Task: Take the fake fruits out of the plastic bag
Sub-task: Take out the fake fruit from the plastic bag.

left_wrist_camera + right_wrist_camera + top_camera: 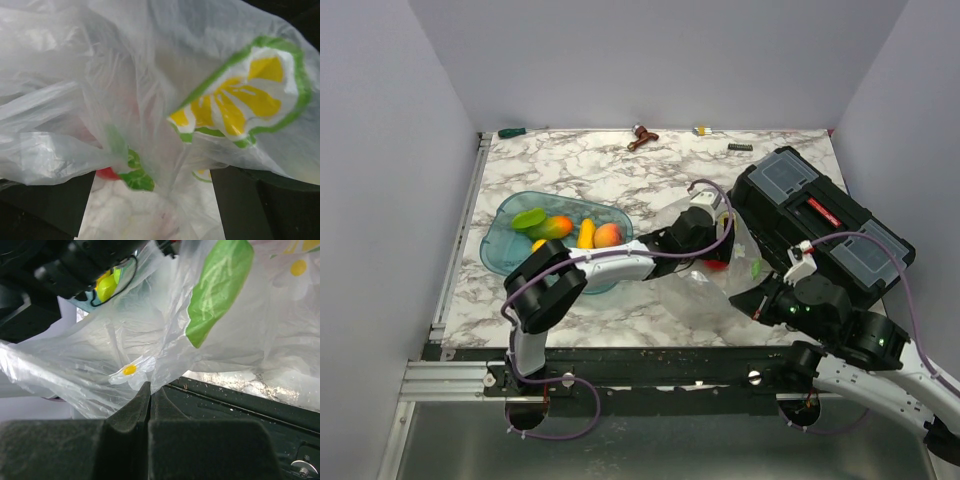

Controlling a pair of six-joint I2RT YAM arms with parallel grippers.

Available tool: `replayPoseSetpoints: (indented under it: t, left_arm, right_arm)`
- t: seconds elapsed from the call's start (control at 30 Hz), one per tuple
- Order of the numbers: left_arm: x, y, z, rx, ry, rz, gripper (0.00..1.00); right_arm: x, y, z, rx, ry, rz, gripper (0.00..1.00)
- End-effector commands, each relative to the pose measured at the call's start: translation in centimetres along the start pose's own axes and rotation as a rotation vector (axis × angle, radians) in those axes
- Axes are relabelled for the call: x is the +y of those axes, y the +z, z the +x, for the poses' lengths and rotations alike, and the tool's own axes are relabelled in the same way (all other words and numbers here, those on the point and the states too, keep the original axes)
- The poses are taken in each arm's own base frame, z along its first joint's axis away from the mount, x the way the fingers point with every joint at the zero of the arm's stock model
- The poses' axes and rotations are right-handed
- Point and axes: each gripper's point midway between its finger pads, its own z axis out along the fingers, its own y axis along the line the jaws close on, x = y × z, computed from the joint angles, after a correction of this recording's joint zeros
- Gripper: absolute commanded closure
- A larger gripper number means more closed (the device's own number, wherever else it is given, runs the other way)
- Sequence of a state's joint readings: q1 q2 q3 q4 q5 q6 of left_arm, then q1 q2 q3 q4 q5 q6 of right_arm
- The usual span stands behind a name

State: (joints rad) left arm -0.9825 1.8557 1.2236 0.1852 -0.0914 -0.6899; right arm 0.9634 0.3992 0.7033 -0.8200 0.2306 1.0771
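The clear plastic bag [705, 290] lies crumpled right of centre, and a red fake fruit [717, 263] with a green leaf shows through it. My left gripper [713, 252] is at the bag's top, open. In the left wrist view its fingers [45, 200] stand wide apart with bag film [150, 100] between them and the red fruit [107, 173] beside the left finger. My right gripper [756, 300] is shut on the bag's edge [150, 375], its jaws pressed together. Green, red-green, yellow and peach fruits [582, 234] lie in the teal tray [500, 250].
A black toolbox [820, 215] stands at the right, close behind the bag. Small items lie along the far edge: a brown tool [642, 137], a green-handled tool [510, 131], a small black piece [739, 147]. The table's black front rail [650, 355] is near.
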Motion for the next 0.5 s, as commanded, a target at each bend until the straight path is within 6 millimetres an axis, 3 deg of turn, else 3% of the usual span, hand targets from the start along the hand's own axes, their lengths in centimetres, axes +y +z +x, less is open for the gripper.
replayPoseSetpoints:
  t: [0.0,0.23,0.47]
  left_arm:
    - [-0.2,2.6,1.2,0.018,-0.016,-0.055,0.12]
    - [1.2,5.2,3.9,0.095,-0.038,-0.125,0.16]
    - [-0.2,5.7,6.4,0.19,-0.019,-0.036,0.15]
  right_arm:
    - [1.3,-0.4,-0.6,-0.009,0.004,-0.038,0.99]
    - [1.5,-0.6,-0.5,-0.003,0.016,-0.048,0.99]
    - [1.3,-1.3,-0.9,-0.02,0.024,-0.049,0.99]
